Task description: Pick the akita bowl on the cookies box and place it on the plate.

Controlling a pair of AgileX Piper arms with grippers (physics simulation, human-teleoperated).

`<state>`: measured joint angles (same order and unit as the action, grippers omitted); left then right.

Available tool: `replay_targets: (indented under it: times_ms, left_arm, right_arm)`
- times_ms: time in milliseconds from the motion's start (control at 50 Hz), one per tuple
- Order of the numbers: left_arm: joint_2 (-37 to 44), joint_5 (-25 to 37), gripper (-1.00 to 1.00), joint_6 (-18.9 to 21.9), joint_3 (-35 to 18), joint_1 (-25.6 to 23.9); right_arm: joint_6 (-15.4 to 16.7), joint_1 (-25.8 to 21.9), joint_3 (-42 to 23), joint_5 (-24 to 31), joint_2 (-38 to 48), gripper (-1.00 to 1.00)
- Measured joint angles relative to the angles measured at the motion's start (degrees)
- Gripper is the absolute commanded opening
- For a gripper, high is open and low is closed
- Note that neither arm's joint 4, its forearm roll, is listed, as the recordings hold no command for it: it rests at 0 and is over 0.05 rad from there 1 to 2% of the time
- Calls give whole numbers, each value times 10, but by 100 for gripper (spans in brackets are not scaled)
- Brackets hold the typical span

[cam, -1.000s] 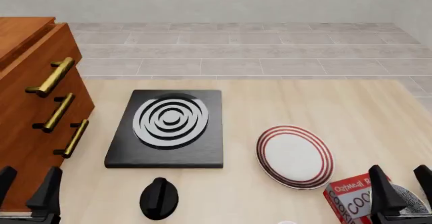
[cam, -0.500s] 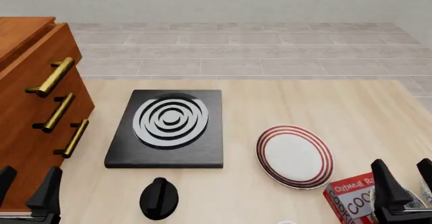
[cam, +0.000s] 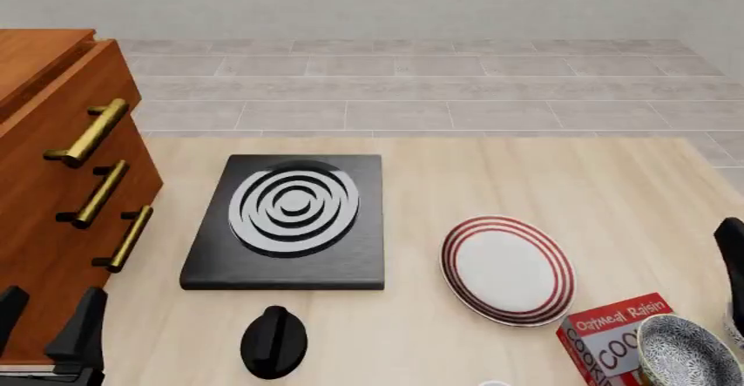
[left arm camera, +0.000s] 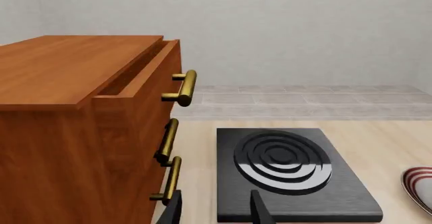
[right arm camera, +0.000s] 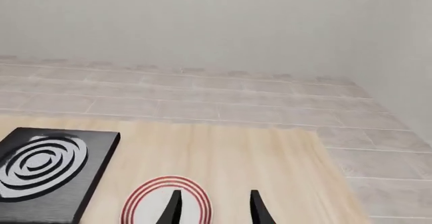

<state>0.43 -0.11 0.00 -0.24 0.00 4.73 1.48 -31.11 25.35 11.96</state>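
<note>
Front view: akita bowl (cam: pixel 688 361) sits on the cookies box (cam: pixel 607 337) at the near right corner of the counter (cam: pixel 558 177), speckled inside facing up, nothing gripping it. Box is partly cut off by the frame edge. Plate (cam: pixel 507 269) lies flat just left of and beyond the box, close to it; can't tell if they touch.

Right end effector (cam: pixel 733 273) shows only as one dark finger at the right edge, beside and beyond the bowl, apart from it. Right wrist view shows both fingertips (right arm camera: pixel 171 208) spread with a clear gap, holding nothing, plate (right arm camera: pixel 147 198) behind them.

Left end effector (cam: pixel 44 327) is at the near left corner, in front of the wooden drawer cabinet (cam: pixel 58 194). Fingers are parted and empty; left wrist view confirms it, fingertips (left arm camera: pixel 258 209) apart short of the black slab with white rings (left arm camera: pixel 290 173).

Slab (cam: pixel 291 219) lies between cabinet and plate. Black knob (cam: pixel 274 341) sits on the counter just in front of the slab.
</note>
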Motion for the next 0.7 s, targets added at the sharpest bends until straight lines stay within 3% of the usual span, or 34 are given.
replay_targets:
  times_ms: [380,700]
  left_arm:
    - [0,0,100,0,0,0]
    - [0,0,100,0,0,0]
  right_arm:
    - [51,20,-111,155,84,100]
    - [56,60,-122,202,113,100]
